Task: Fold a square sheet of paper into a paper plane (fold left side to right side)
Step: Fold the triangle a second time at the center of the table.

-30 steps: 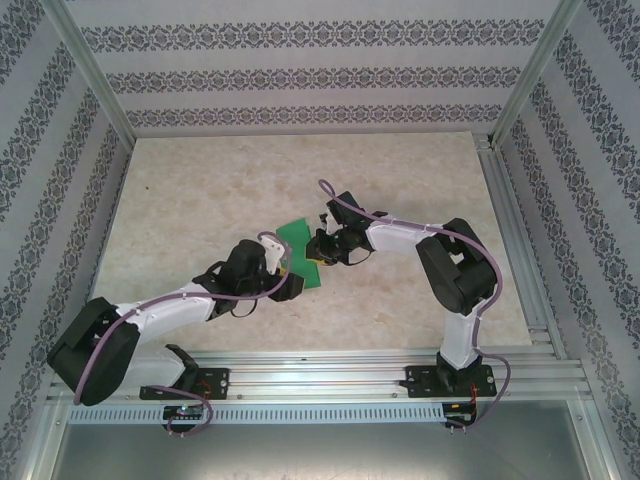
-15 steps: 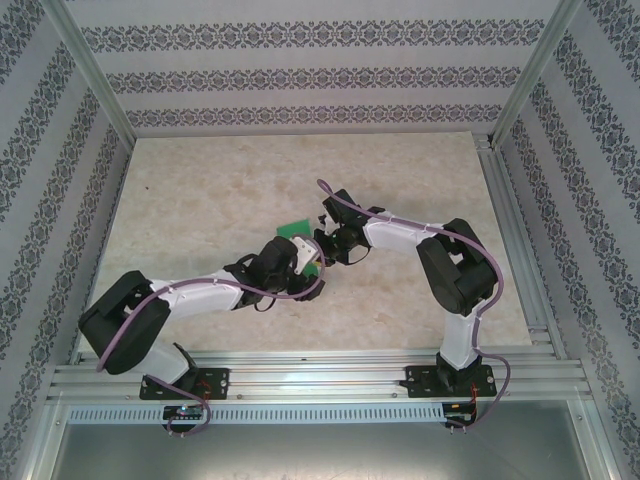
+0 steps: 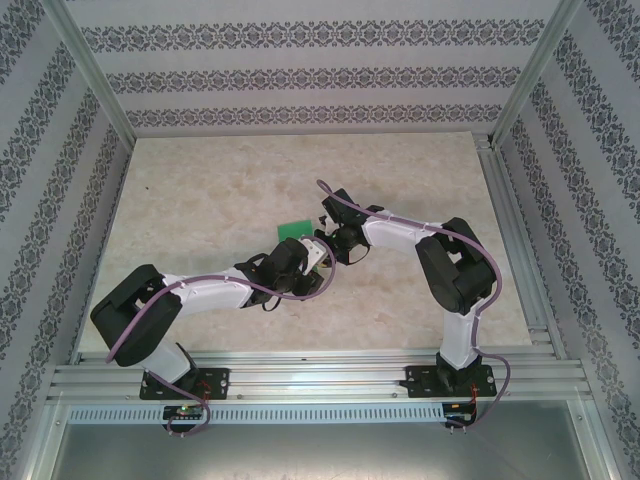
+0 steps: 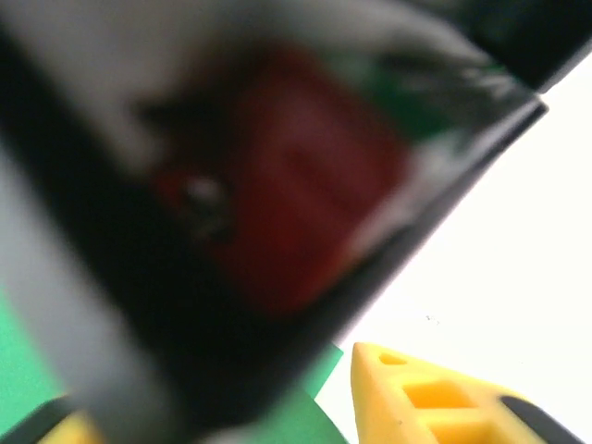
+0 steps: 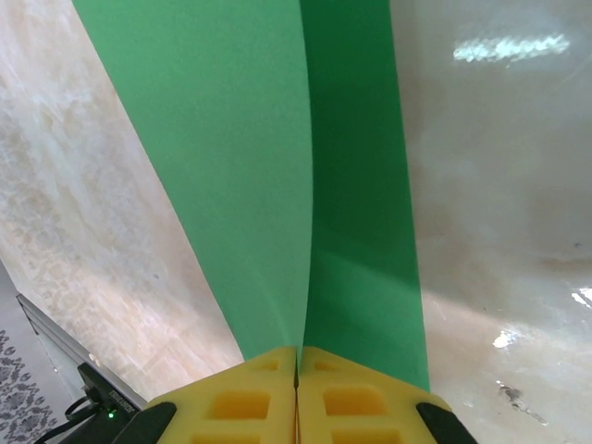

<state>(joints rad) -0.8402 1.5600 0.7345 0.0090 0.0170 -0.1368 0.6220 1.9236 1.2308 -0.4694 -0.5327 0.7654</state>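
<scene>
Top external view: a pale, marbled beige surface (image 3: pixel 200 200) sits inside patterned walls. Two white-and-black robot arms reach from the bottom edge and meet just below the frame's centre. The left end effector (image 3: pixel 320 262) and the right end effector (image 3: pixel 322 244) sit almost against each other. A thin, matte, bright green sheet of paper (image 3: pixel 292 229) pokes out just up and left of them, mostly hidden under the arms.

Left wrist view: a blurred black-and-red shape (image 4: pixel 277 213) sits close to the lens and covers most of the frame; what it is cannot be told. Along the bottom edge the left end effector (image 4: pixel 213 412) has its yellow fingers (image 4: pixel 416 398) spread, with green paper (image 4: pixel 305 421) between them. The surface (image 4: pixel 518 231) is washed out white at right.

Right wrist view: the right end effector (image 5: pixel 297 365), at bottom centre, has its yellow fingers pressed together, pinching the sheet (image 5: pixel 240 185). The paper rises towards the top edge in two layers, a lighter flap on the left and a darker one on the right, above the glossy surface (image 5: pixel 481 231).
</scene>
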